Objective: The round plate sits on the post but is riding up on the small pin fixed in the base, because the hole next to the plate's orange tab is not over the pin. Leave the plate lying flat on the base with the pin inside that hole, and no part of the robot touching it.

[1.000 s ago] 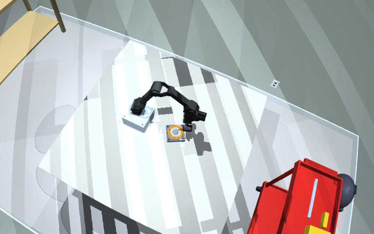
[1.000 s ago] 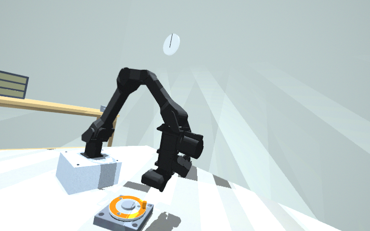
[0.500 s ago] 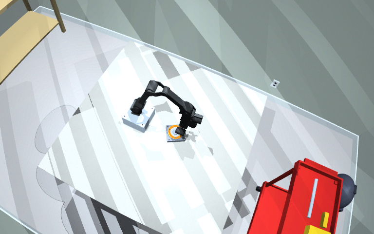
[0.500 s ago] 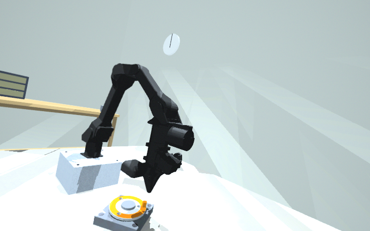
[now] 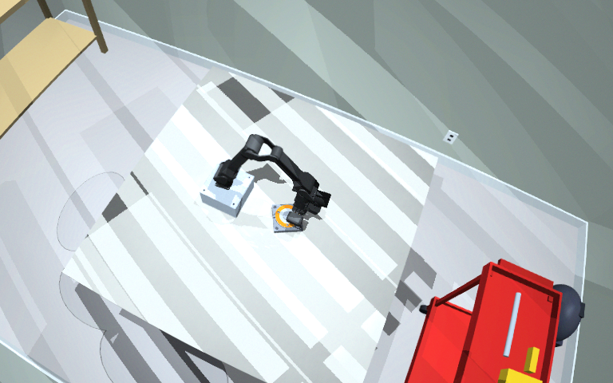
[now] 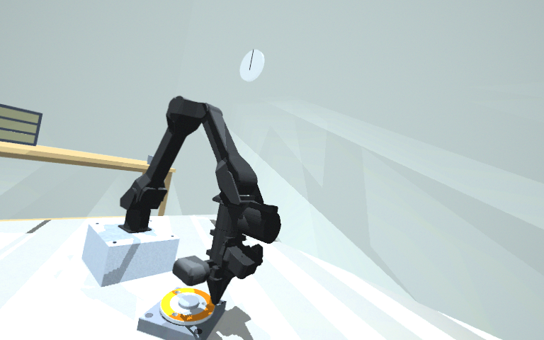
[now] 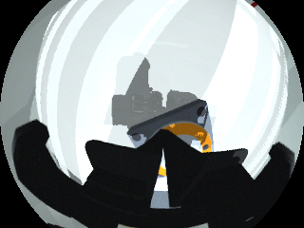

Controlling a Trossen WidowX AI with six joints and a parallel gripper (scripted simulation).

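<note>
The round plate, a pale disc with an orange ring (image 5: 280, 218) (image 6: 166, 305) (image 7: 186, 128), sits around the pale round post (image 6: 188, 301) on the square grey base (image 6: 155, 325) (image 7: 163, 119). It also shows in the top view below the wrist. My gripper (image 6: 215, 301) (image 7: 163, 133) is shut and empty, pointing down. Its tips are at the plate's right edge in the exterior view, where they cover the orange tab; whether they touch the plate I cannot tell. The small pin and the hole beside the tab cannot be made out, nor can the plate's tilt be judged clearly.
The arm stands on a pale box (image 5: 219, 199) (image 6: 136, 260) to the left of the base. A red cart (image 5: 528, 311) is far off at the lower right. A wooden bench (image 5: 49, 53) (image 6: 80, 155) is at the far left.
</note>
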